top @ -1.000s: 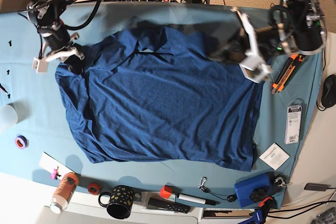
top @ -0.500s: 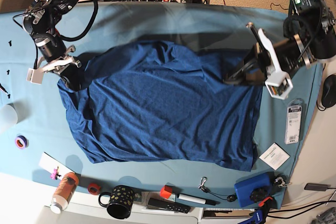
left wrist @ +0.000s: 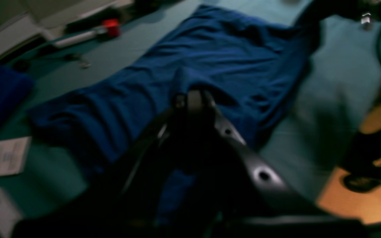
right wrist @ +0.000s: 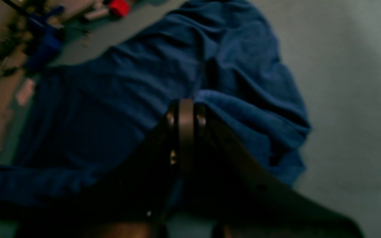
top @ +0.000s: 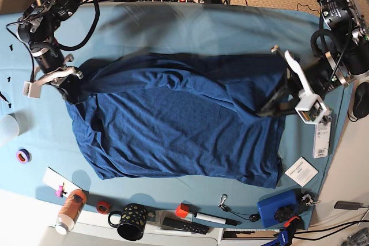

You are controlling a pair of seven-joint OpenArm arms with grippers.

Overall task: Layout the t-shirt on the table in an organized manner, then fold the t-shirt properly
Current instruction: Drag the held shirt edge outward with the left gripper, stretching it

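T-shirt (top: 173, 125): lying spread across the middle of the table (top: 190, 21), its far edge being lifted off the cloth.
Left gripper (left wrist: 190, 99): clamping shut on the t-shirt's far corner near the table's right edge.
Right gripper (right wrist: 185, 110): pinching the opposite far corner near the left edge.

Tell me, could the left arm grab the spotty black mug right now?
Probably not. The left end effector is shut on the t-shirt, and the mug sits far across the table, beyond the shirt.
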